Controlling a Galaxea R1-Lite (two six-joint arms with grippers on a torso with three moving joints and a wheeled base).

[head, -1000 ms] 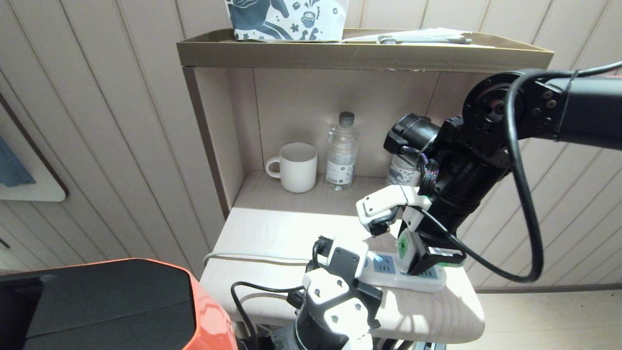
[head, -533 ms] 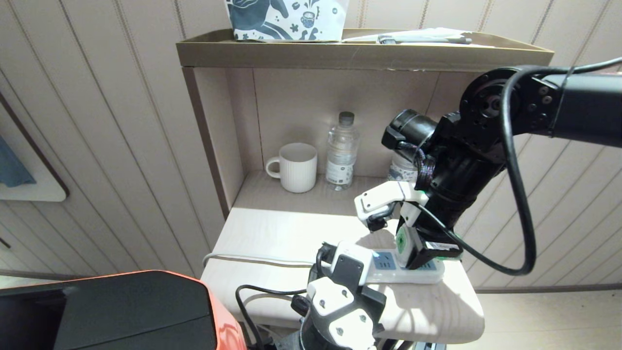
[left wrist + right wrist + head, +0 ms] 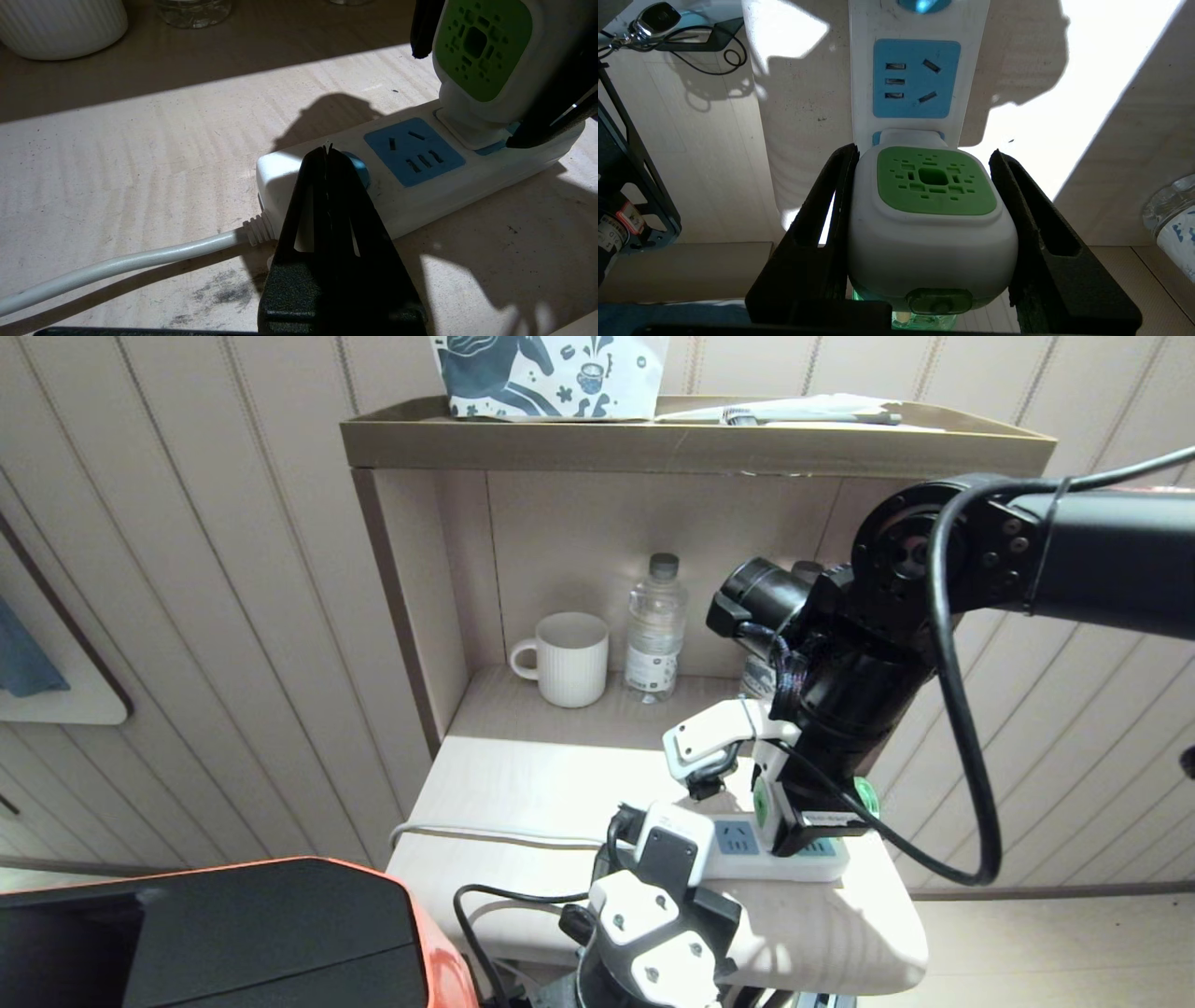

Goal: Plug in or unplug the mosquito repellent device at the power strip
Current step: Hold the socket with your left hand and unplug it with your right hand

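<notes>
Right claw (image 3: 924, 242) clamped on mosquito repellent device (image 3: 931, 219) atop power strip (image 3: 920, 70); left claw (image 3: 329, 154) clenched, mug (image 3: 571, 658) behind

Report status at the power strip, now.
Right gripper shut on mosquito repellent device, seated at power strip. Left gripper shut, tips pressing strip's cord end. Nothing in the way.

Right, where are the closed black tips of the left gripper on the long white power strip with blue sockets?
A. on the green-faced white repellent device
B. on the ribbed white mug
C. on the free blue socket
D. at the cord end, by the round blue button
D: in the left wrist view the left gripper, shut, sits on the power strip at its cord end beside the blue button.
</notes>
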